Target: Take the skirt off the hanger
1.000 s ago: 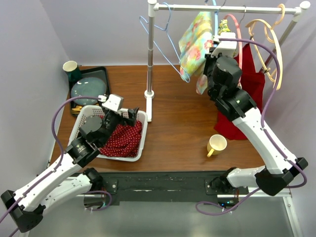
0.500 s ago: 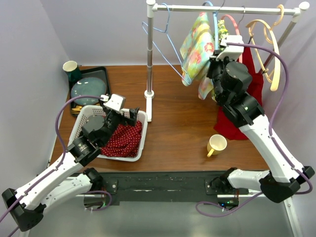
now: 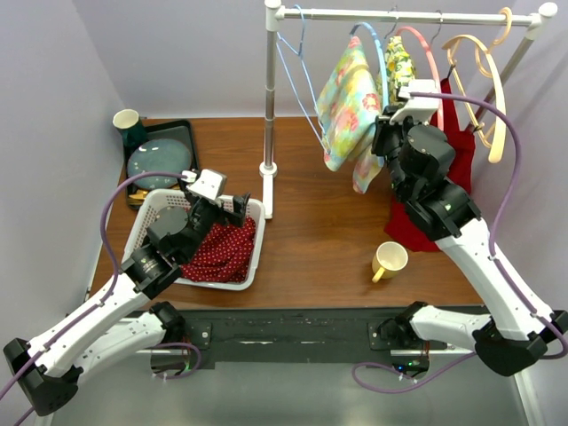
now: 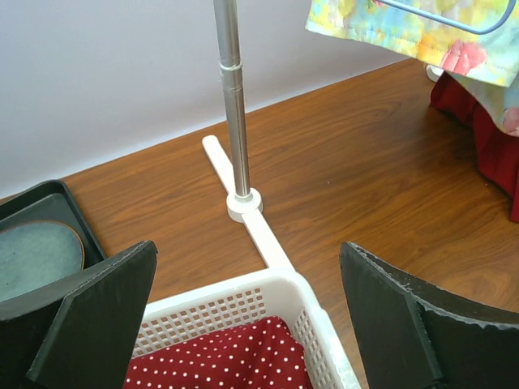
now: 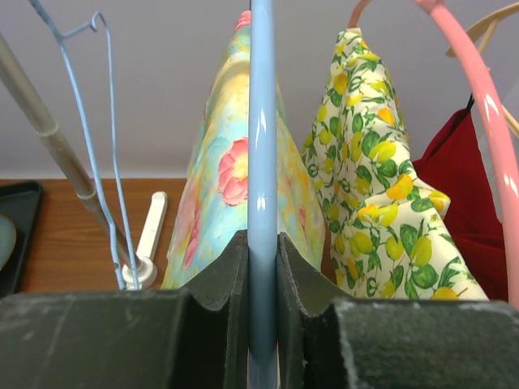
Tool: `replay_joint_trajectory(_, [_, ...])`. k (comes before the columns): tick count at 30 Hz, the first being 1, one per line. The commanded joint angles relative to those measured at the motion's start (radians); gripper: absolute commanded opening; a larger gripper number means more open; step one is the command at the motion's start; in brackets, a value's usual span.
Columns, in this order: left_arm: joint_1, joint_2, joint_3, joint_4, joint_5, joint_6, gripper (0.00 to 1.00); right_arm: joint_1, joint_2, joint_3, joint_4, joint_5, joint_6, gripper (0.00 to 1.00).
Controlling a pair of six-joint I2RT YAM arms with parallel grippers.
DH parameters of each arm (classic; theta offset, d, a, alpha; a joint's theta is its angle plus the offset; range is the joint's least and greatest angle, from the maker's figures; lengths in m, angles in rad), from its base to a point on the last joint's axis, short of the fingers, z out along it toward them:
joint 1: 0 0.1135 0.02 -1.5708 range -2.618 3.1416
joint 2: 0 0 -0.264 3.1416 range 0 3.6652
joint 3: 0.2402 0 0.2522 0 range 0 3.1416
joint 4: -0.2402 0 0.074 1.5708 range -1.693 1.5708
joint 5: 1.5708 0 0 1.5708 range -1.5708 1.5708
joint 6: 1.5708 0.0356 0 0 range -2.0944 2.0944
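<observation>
Our right gripper (image 5: 262, 267) is closed on the light blue hanger (image 5: 262, 121). Both fingers press the blue bar from its two sides, and the bar rises straight up from between them. The skirt (image 5: 219, 170), with pastel flowers in yellow, pink and green, hangs on this hanger. Most of the cloth falls to the left of the gripper and behind the bar, so it is on the hanger and not off it.

Just to the right of the gripper we see a cloth with lemon print (image 5: 377, 162) on a pink hanger (image 5: 478, 89), and further right a red garment (image 5: 454, 194). To the far left of the gripper an empty thin wire hanger (image 5: 101, 121) hangs near the rack pole (image 5: 49, 138). In the top view all hangers but the light blue one are on the rail (image 3: 399, 15), above the gripper.

Our left gripper (image 4: 251, 304) is fully open and holds nothing. Its two dark fingers (image 4: 97, 316) stand wide apart. Directly below it is the white basket (image 4: 324, 348), with a red cloth with white dots (image 4: 219, 361) inside. Ahead of this gripper the rack pole stands on the wooden counter (image 4: 365, 186), and to its left lies a dark tray (image 4: 40, 207) with a grey-blue plate (image 4: 32, 255).

In the top view a yellow mug (image 3: 389, 260) stands on the counter, below the right gripper and well apart from it.
</observation>
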Motion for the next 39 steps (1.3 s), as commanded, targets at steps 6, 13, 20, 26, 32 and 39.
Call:
replay_joint_trajectory(6, [0.005, -0.012, -0.009, 0.047, 0.008, 0.019, 1.0, 0.001, -0.085, -0.004, 0.001, -0.025, 0.061, 0.0])
replay_joint_trajectory(13, [0.005, 0.001, -0.011, 0.048, 0.024, 0.024, 1.0, 0.001, -0.14, -0.032, 0.001, -0.014, 0.025, 0.0])
replay_joint_trajectory(20, [0.005, -0.016, -0.022, 0.057, 0.113, 0.041, 1.0, 0.002, -0.246, -0.111, -0.143, -0.075, 0.212, 0.0])
replay_joint_trajectory(26, [0.005, 0.017, 0.059, 0.005, 0.232, 0.053, 1.0, 0.001, -0.378, -0.191, -0.27, -0.196, 0.344, 0.0])
replay_joint_trajectory(32, [-0.067, 0.102, 0.185, -0.105, 0.311, 0.021, 1.0, 0.001, -0.488, -0.255, -0.307, -0.301, 0.41, 0.0])
replay_joint_trajectory(39, [-0.309, 0.263, 0.279, -0.053, 0.237, -0.05, 1.0, -0.001, -0.565, -0.369, -0.22, -0.449, 0.504, 0.0])
